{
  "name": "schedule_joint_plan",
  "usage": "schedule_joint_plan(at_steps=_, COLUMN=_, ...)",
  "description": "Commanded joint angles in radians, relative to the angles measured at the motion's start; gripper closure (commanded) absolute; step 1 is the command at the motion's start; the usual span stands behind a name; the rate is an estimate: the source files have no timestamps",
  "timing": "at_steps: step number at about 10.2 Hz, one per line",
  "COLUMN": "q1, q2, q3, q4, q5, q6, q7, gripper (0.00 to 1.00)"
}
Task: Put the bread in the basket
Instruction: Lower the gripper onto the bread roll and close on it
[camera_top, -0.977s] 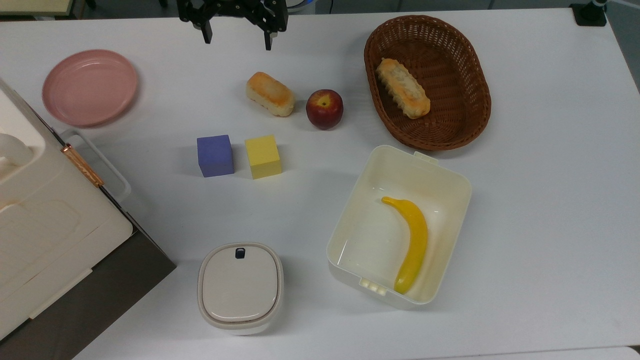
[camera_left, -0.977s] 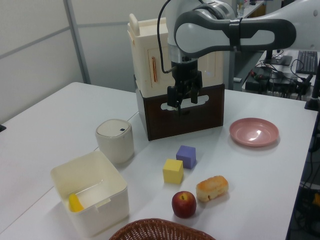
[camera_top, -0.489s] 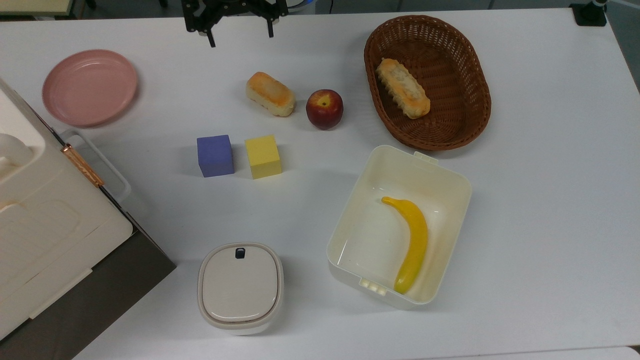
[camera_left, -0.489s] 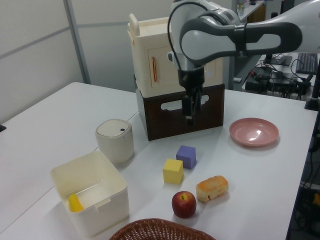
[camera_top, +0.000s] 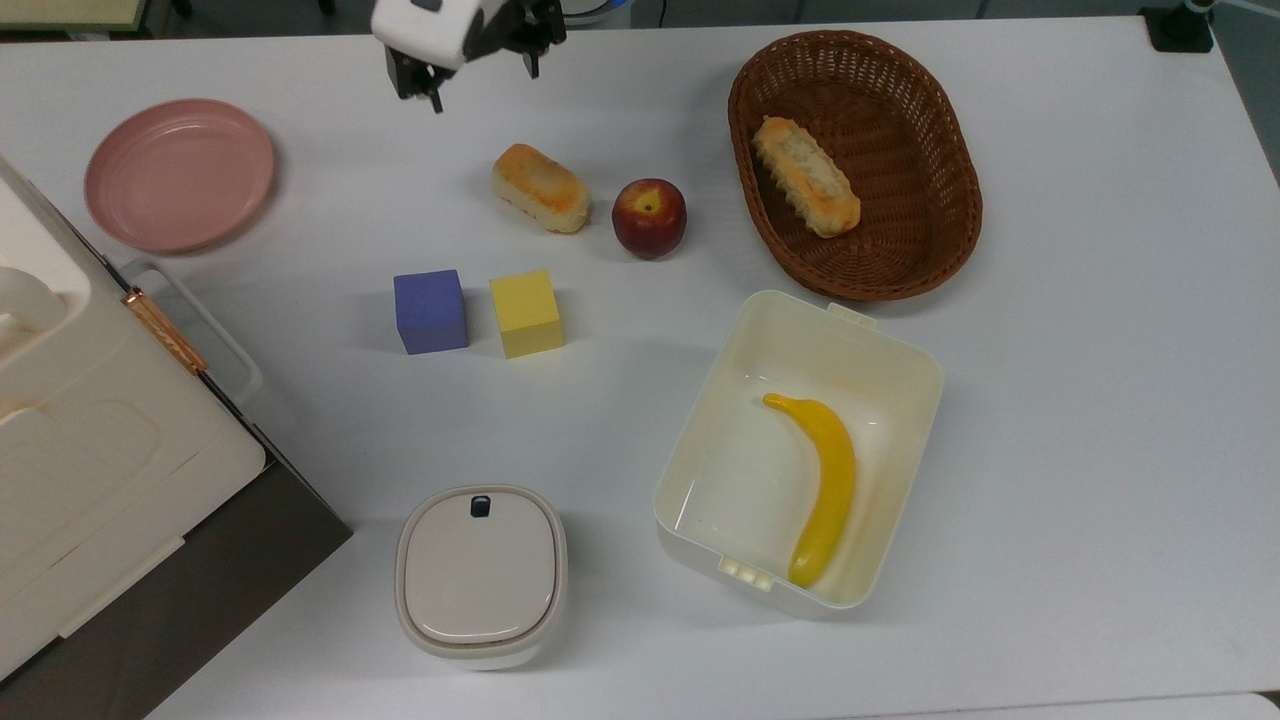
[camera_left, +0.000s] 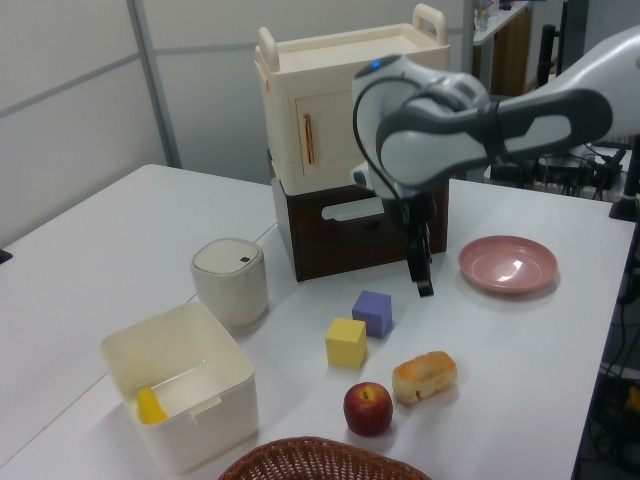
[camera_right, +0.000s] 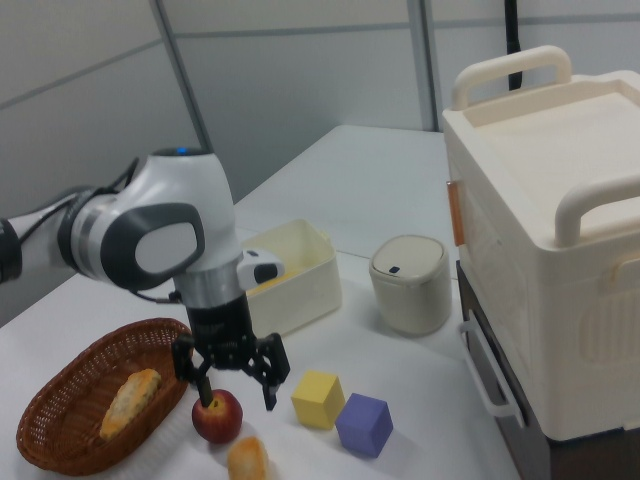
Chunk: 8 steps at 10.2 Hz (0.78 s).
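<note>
Though cut off at the top view's upper edge, tool (camera_right: 236, 385) spread wide, empty, above bread (camera_top: 540, 188).

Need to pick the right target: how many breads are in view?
2. The bread lies on the table beside the apple; a ridged bread already lies in the basket.
</note>
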Motion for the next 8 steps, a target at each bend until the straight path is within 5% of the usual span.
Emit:
schedule_joint_plan(at_steps=1, q1=0.058, q2=0.019, q3=-0.011, q4=-0.110, q5=-0.054, q6=0.086, q7=-0.029, gripper=0.00)
schedule_joint_plan(at_steps=8, q1=0.096, q2=0.242, q3=-0.010, q4=-0.111, q5=-0.098, q6=0.174, q7=-0.029, gripper=0.00)
